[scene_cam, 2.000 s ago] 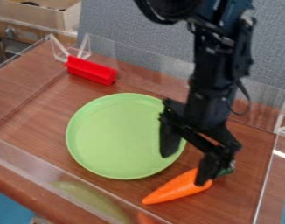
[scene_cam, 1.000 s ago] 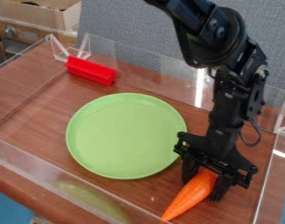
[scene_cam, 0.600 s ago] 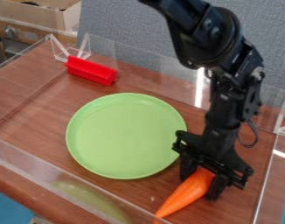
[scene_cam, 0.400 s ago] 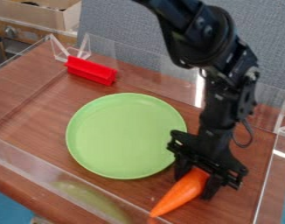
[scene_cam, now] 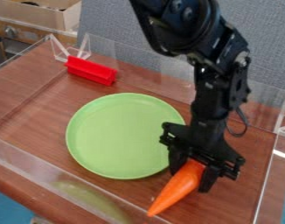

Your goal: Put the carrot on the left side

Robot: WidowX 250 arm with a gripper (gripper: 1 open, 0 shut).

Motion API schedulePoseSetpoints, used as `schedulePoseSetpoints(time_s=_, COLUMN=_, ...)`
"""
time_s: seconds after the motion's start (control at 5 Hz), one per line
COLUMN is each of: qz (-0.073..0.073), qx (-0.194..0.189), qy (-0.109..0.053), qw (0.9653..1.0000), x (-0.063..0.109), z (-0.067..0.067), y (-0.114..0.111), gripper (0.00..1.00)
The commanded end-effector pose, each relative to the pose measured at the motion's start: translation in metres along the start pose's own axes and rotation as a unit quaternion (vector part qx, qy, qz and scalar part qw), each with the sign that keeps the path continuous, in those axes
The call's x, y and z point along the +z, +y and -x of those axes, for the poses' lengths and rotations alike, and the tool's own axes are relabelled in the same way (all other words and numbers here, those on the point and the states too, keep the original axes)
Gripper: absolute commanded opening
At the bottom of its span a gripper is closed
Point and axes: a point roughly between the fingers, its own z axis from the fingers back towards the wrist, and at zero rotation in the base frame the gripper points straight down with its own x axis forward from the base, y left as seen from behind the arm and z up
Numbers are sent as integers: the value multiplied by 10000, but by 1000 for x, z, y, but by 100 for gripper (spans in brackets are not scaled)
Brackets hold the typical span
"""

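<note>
The carrot (scene_cam: 172, 193) is orange and tapered, hanging tip-down near the front right of the table. My gripper (scene_cam: 200, 168) points straight down and is shut on the carrot's thick upper end; the green stub top is hidden between the black fingers. The carrot's tip reaches toward the front edge, just right of the green plate (scene_cam: 115, 136).
A red rectangular block (scene_cam: 91, 70) lies at the back left. Clear acrylic walls (scene_cam: 133, 61) ring the wooden table (scene_cam: 34, 96). The black arm (scene_cam: 209, 61) rises over the right half of the scene.
The gripper has carried the carrot slightly up and to the left, closer to the plate's right rim. The arm above has leaned further left.
</note>
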Motion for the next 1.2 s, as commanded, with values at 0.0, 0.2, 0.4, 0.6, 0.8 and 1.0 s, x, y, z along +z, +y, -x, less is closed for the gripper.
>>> schedulePoseSetpoints(time_s=0.0, qz=37, qx=-115, qy=-322, qw=9994, x=11, z=-5, y=-9, gripper=0)
schedulePoseSetpoints(time_s=0.2, qz=15, qx=-255, qy=-363, qw=9990, x=9, z=-6, y=-12, gripper=0)
schedulePoseSetpoints(time_s=0.4, qz=-7, qx=-836, qy=-397, qw=9957, x=9, z=-7, y=-17, gripper=0)
schedulePoseSetpoints(time_s=0.6, qz=9, qx=-597, qy=-522, qw=9969, x=31, z=-6, y=-6, gripper=0)
schedulePoseSetpoints(time_s=0.8, qz=15, qx=-547, qy=-695, qw=9961, x=65, z=-13, y=25, gripper=0)
schedulePoseSetpoints(time_s=1.0, qz=-22, qx=-247, qy=-748, qw=9969, x=90, z=-19, y=76, gripper=0)
